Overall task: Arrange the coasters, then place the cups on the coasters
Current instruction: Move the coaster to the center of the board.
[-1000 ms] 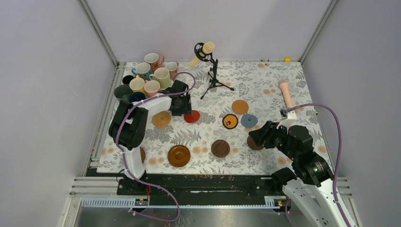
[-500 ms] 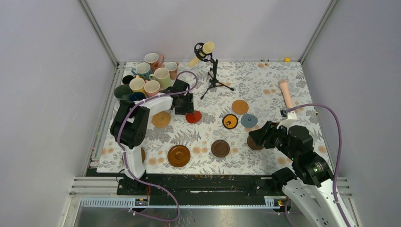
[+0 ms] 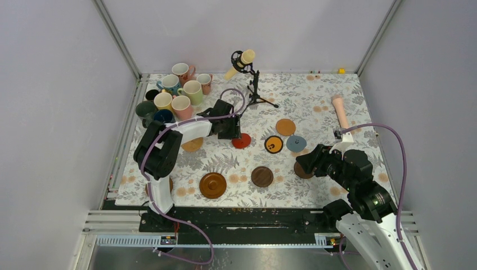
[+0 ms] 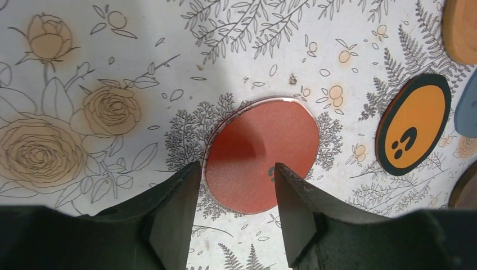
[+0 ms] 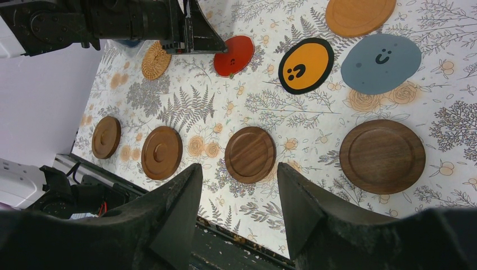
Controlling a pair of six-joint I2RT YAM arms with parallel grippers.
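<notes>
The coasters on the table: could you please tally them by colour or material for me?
Dark brown wooden round coasters: 2
Mid-brown wooden round coasters: 2
Light tan wooden round coaster: 1
Woven tan round coaster: 1
Red round coaster: 1
Black-rimmed orange round coaster: 1
Grey-blue round coaster: 1
Total: 9

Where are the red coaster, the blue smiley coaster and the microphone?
red coaster point(image 4: 264, 146), left wrist view, middle of disc.
blue smiley coaster point(image 5: 381, 63), right wrist view, its centre.
microphone point(image 3: 247, 55), top view, cream head.
</notes>
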